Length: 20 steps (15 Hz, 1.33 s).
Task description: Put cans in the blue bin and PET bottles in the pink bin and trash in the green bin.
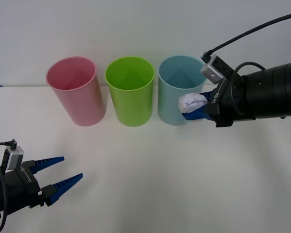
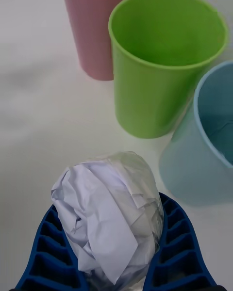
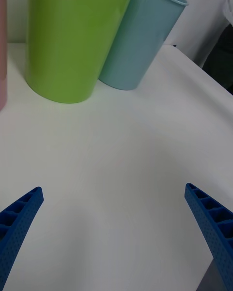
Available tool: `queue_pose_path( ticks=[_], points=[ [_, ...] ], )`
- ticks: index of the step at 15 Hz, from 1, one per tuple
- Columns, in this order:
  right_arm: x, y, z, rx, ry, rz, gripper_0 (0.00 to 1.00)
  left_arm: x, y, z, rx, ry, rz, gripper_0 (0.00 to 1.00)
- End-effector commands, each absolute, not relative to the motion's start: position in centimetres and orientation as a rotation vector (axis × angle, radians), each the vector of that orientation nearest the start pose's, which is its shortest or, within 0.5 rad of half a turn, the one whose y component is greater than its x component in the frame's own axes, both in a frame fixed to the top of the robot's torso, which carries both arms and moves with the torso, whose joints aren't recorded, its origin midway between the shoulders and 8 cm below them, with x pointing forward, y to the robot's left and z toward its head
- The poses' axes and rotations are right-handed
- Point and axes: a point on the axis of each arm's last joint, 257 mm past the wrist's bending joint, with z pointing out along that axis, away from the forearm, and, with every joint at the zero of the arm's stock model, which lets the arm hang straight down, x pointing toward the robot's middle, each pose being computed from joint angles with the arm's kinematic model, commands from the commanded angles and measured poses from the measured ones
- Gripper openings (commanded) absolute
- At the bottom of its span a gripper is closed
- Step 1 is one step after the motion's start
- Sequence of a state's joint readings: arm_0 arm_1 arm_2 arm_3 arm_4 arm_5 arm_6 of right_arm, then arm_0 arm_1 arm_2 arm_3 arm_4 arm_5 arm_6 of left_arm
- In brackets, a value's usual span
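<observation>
One right hand (image 1: pixel 196 109) grips the trash (image 1: pixel 192 102), raised beside the blue bin (image 1: pixel 177 92).

Three bins upright in a row, crumpled paper held aloft

The pink bin (image 1: pixel 76 90), the green bin (image 1: pixel 130 90) and the blue bin (image 1: pixel 177 92) stand side by side; the trash (image 1: pixel 192 102), a white paper ball, hangs before the blue bin's side.

i can't read a word anywhere from here — no label, brand, number or sign on any of the bins, the paper or the table.
</observation>
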<state>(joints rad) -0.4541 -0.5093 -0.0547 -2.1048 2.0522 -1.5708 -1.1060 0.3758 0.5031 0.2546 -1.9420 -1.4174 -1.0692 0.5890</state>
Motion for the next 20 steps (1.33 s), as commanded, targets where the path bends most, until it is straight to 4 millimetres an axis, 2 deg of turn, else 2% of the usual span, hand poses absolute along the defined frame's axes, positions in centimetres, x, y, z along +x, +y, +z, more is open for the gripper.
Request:
queue_pose_path(
  ticks=[1,8,13,17,20],
  points=[
    [45.0,-9.7,-7.0,-1.171,1.860,0.392,0.00,34.2,23.1,-23.3,0.539,1.890,-0.764,1.00],
    [48.0,-4.8,-2.3,-1.102,1.838,0.457,0.00,34.2,23.1,-23.3,0.539,1.890,-0.764,1.00],
    [50.8,-1.9,0.8,-1.115,1.833,0.450,0.00,34.2,23.1,-23.3,0.539,1.890,-0.764,1.00],
    [53.0,0.3,1.5,-1.092,1.867,0.421,0.00,34.2,23.1,-23.3,0.539,1.890,-0.764,1.00],
    [54.4,1.9,1.1,-1.084,1.911,0.386,0.00,34.2,23.1,-23.3,0.539,1.890,-0.764,1.00]
  ],
)
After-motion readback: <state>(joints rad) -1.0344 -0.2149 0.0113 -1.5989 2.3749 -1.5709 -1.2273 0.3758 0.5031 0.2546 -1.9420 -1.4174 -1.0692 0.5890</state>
